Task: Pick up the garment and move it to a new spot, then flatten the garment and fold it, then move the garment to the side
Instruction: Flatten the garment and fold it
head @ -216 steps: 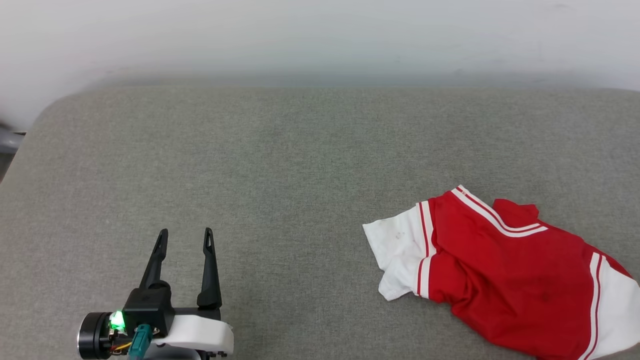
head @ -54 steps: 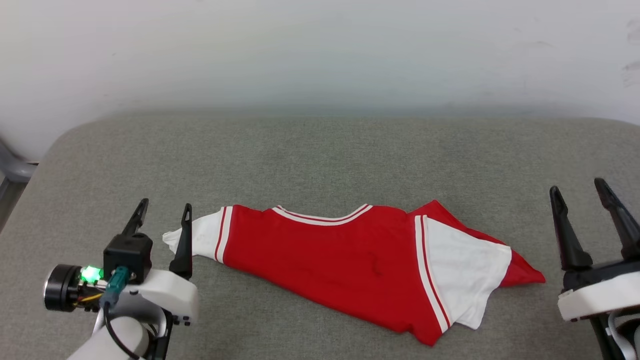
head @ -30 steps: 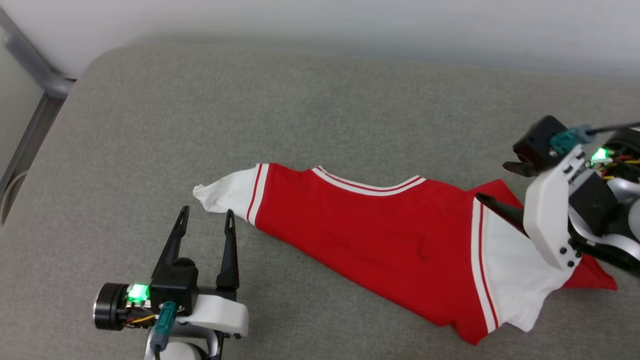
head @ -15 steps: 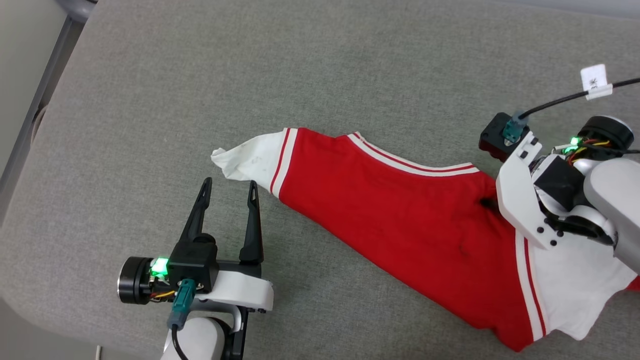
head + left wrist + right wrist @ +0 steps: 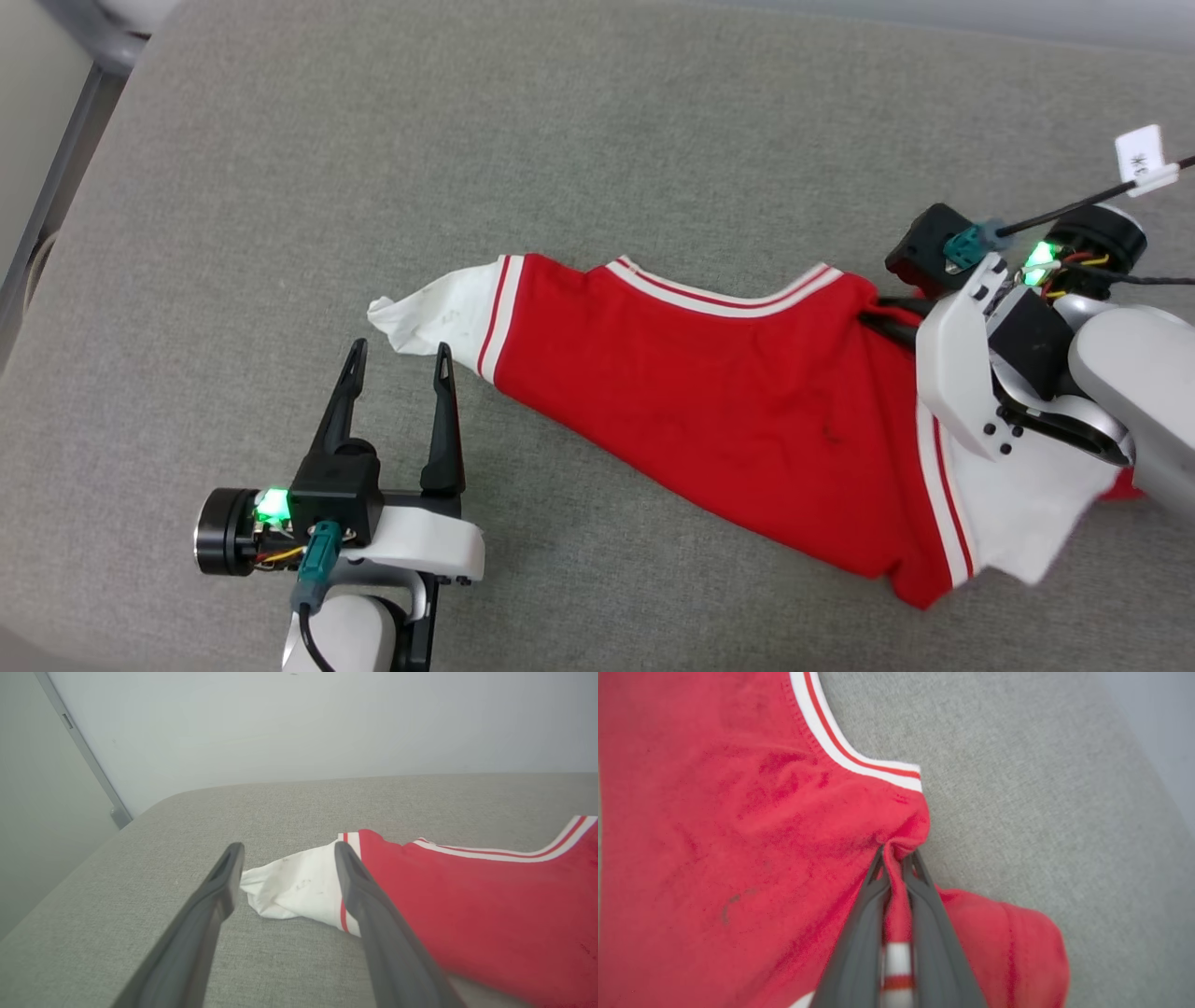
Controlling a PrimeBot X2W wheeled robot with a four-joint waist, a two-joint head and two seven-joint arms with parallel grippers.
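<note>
Garment, bright red short-sleeved T-shirt with white sleeves (image 5: 709, 401), lies on grey fabric surface (image 5: 560, 140), long axis left-right. Right gripper (image 5: 896, 856) clamps red shoulder fold beside collar. Left gripper (image 5: 399, 353), fingers spread, empty, just short of white sleeve tip (image 5: 420, 313): nearer arm there.

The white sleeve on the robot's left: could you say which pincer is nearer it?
Left. The left pincer hangs open just short of the sleeve; the right pincer is shut on the garment by the collar.
</note>
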